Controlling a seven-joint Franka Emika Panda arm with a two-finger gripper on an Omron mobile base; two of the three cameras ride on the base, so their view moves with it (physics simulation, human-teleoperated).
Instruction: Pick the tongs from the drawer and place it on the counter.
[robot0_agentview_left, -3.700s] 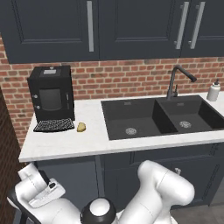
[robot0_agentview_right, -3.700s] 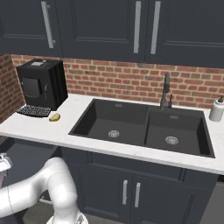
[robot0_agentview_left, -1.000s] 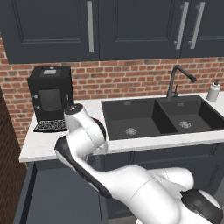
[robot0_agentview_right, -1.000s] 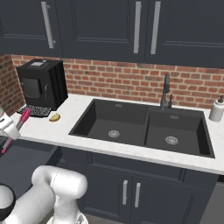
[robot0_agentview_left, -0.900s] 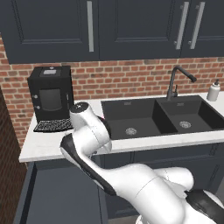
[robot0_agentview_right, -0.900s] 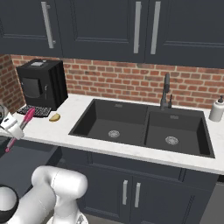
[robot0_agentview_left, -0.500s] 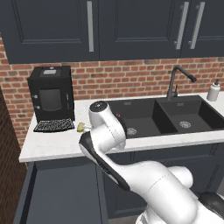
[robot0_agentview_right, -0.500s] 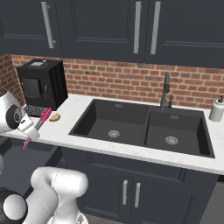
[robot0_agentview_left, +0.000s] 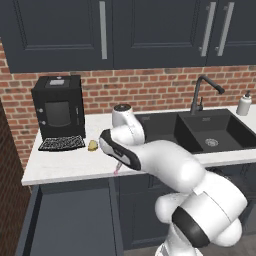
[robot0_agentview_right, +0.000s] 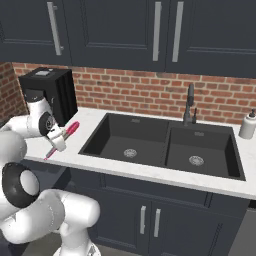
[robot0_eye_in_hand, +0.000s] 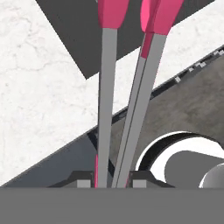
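My gripper is shut on the tongs, a thin pink stick that slants down to the left, held in the air over the counter near its front edge, left of the sink. From the left base view the gripper hangs at the counter's front edge, with the tongs' pink tip poking out below it. In the hand view the tongs run up from between the fingertips as two grey arms with pink ends. The drawer stands open below the counter, dark and flat inside.
A black coffee machine stands at the counter's back left, with a small yellowish-brown lump beside it. The black double sink with its faucet lies to the right. A soap dispenser stands at the far right.
The arm has swung right from the counter's left end to near the sink, carrying the tongs. Earlier still, it was low beside the drawer.
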